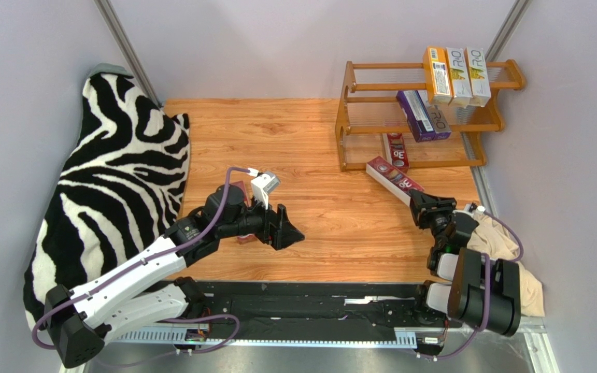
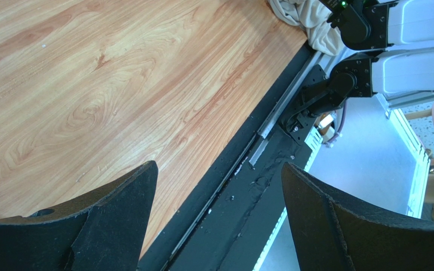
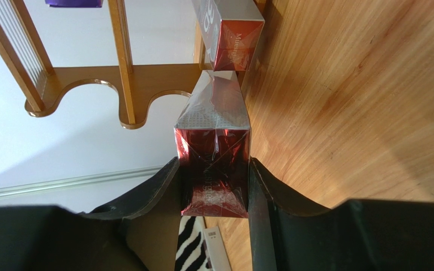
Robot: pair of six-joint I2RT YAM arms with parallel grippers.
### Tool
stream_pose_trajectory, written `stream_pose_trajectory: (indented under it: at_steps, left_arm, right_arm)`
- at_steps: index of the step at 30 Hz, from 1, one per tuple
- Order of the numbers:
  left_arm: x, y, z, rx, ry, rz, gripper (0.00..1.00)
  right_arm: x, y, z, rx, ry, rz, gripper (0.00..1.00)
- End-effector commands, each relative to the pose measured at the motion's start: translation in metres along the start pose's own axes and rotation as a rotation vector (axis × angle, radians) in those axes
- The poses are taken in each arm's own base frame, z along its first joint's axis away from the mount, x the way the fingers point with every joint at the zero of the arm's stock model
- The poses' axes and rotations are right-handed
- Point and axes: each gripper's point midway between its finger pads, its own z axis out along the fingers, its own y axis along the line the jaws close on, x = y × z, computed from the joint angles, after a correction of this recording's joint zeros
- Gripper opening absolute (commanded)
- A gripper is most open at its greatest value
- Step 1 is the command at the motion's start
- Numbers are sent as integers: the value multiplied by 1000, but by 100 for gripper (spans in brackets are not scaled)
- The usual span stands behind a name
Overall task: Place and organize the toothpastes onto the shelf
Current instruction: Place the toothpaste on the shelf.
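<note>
The right gripper (image 3: 213, 165) is clamped on the near end of a red toothpaste carton (image 1: 391, 177), with its pads flat on two opposite sides. The carton lies low just in front of the shelf (image 1: 356, 116), its far end towards the bottom tier; whether it touches the wooden table (image 1: 278, 132) I cannot tell. Another red carton (image 1: 395, 150) sits on that bottom tier, two purple cartons (image 1: 422, 115) are on the middle one, and three orange-yellow and white cartons (image 1: 457, 75) are on top. The left gripper (image 2: 219, 166) hangs wide and empty, well away from the shelf.

The held carton looks light and stiff but hollow, with a glossy skin. It is probably slippery and would dent under a hard squeeze. Gripped at the end, its free length can swing, so a hold nearer the middle would steady it.
</note>
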Motion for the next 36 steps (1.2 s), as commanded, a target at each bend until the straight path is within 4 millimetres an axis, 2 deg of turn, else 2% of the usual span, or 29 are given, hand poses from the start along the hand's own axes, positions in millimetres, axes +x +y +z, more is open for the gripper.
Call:
stream_pose_trajectory:
  at_steps: [1, 7, 9, 13, 18, 21, 25, 27, 31, 36]
  left_arm:
    - [-1, 3, 4, -1, -10, 24, 89]
    - [1, 6, 9, -5, 2, 23, 89]
    - [0, 6, 9, -8, 0, 25, 89]
    - [0, 7, 9, -13, 0, 30, 89]
    - [1, 8, 10, -16, 6, 28, 89]
    - [1, 8, 11, -14, 6, 26, 89]
    - [2, 9, 10, -17, 8, 27, 89]
    - [3, 10, 11, -20, 11, 27, 88]
    - [3, 10, 11, -20, 11, 28, 89]
    - [4, 10, 10, -23, 13, 29, 88]
  right_arm:
    - [-8, 53, 6, -204, 19, -42, 0]
    - [-4, 65, 12, -296, 72, -22, 0]
    - [-5, 61, 13, -291, 71, -10, 0]
    - [-7, 66, 14, -308, 64, -29, 0]
    - [-17, 84, 15, -343, 30, -56, 0]
    - [-26, 80, 19, -303, -9, -52, 0]
    - [-33, 91, 18, -314, -32, -85, 0]
    - [-37, 91, 21, -297, -38, -83, 0]
    - [-42, 75, 23, -221, -59, -73, 0]
    - [-52, 66, 21, -198, -95, -73, 0]
